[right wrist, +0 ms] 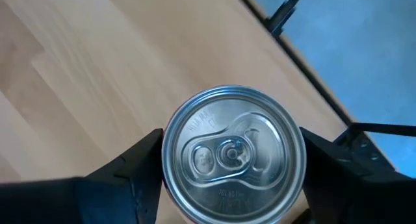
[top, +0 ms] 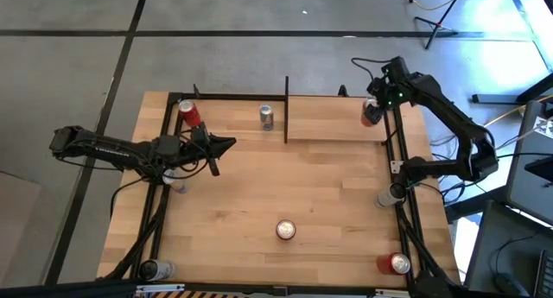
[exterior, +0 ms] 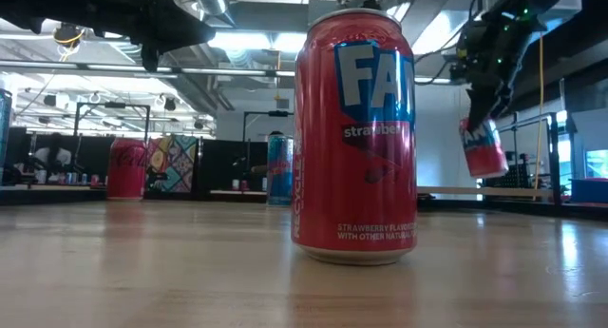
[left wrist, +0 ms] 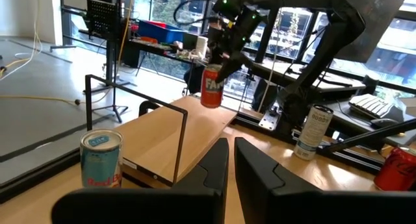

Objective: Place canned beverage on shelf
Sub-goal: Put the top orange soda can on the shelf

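Nearest the low camera, an upright red strawberry soda can (exterior: 354, 136) stands alone at the middle of the tabletop's (top: 328, 194) near half, its top closed. At the near corners stand a silver can (top: 156, 269) on the left and a red can (top: 397, 263) on the right, both beside the black frame rails. Farther in, a pale can (top: 388, 197) stands at the right rail beside the base of the right arm. The left gripper (top: 226, 143) hangs over the left half of the tabletop with its jaws clenched on nothing, pointing toward the shelf. Beyond it a blue-and-silver can (top: 266, 117) stands just left of the shelf's black upright rod, and a red can (top: 190, 113) stands at the far left corner. The shelf (top: 333, 118), a light-wood board framed by thin black rods, occupies the far right part of the tabletop; no can rests on its board. The right gripper (top: 373, 102) holds the task's can (top: 371, 114), a red soda can, upright by its sides, jaws grasping it just below the unopened silver lid (right wrist: 232, 152). In the low and left wrist views this can (left wrist: 211, 87) hangs clear above the shelf's far right end, not touching the board. Behind the tabletop lie desks, stands and cables of the room.
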Available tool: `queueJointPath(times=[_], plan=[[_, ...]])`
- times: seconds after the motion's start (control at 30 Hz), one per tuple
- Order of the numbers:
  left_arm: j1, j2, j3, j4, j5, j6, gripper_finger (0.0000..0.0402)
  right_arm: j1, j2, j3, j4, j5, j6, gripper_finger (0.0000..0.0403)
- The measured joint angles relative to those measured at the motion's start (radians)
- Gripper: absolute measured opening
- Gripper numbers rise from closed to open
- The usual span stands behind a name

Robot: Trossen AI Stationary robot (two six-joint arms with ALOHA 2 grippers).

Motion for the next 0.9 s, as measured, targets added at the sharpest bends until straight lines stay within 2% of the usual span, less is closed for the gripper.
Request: queueJointPath(times=[0.3,0.63,0.9], plan=[[0.0,0.0,0.0,0.0,-0.006,0.0,0.002,0.001,0.0,-0.067,0.118,0.038,-0.008,0.0264],[0.0,0.0,0.0,0.006,-0.006,-0.001,0.002,0.001,-0.002,-0.082,0.129,0.037,-0.059,0.0265],[0.0,0.0,0.0,0.029,-0.006,-0.003,0.002,0.001,-0.001,-0.083,0.13,0.014,-0.064,0.0366]])
